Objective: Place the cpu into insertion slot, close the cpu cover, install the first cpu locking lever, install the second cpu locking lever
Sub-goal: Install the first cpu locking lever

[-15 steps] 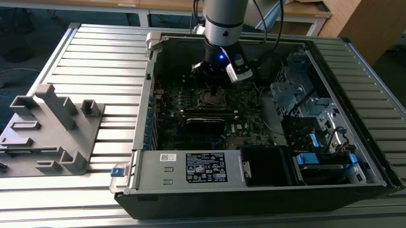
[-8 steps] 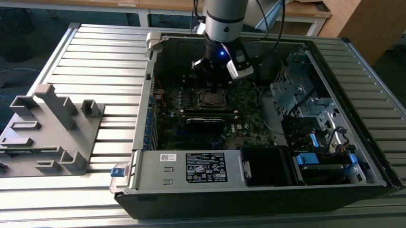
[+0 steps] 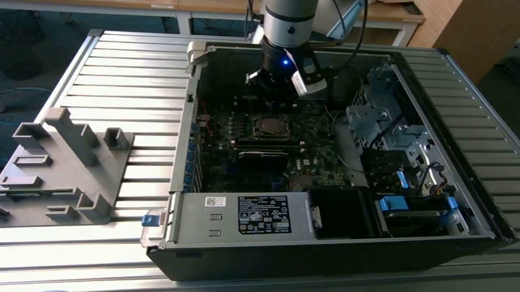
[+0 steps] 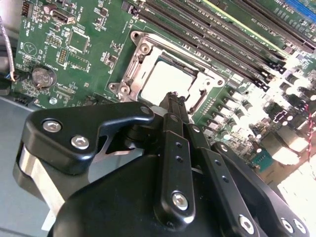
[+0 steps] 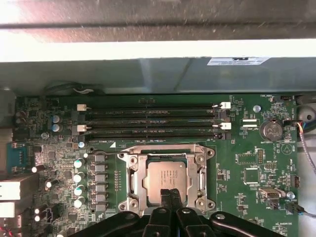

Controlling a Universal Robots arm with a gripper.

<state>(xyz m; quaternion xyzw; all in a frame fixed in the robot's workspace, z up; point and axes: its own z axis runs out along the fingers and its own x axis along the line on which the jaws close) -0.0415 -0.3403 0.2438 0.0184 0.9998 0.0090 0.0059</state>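
Observation:
The cpu (image 5: 165,177) lies flat in the insertion slot (image 5: 148,160) on the green motherboard, its silver top showing in both wrist views (image 4: 165,79). The cpu cover (image 5: 134,180), a shiny silver frame, lies down around the chip with the chip showing through its window. My gripper (image 5: 170,193) hangs just above the chip's near edge, fingers pressed together with nothing between them; the second wrist view shows its black fingertips (image 4: 174,96) over that same edge. In the exterior view the gripper (image 3: 274,100) hovers over the socket (image 3: 268,126) inside the open computer case. The locking levers' position is unclear.
Long memory slots (image 5: 148,123) run beside the socket, and a coin battery (image 5: 270,130) sits further off. The case holds a power supply (image 3: 243,216) at the front and a drive cage (image 3: 382,115) at the exterior view's right. A grey fixture (image 3: 65,164) stands on the slatted table.

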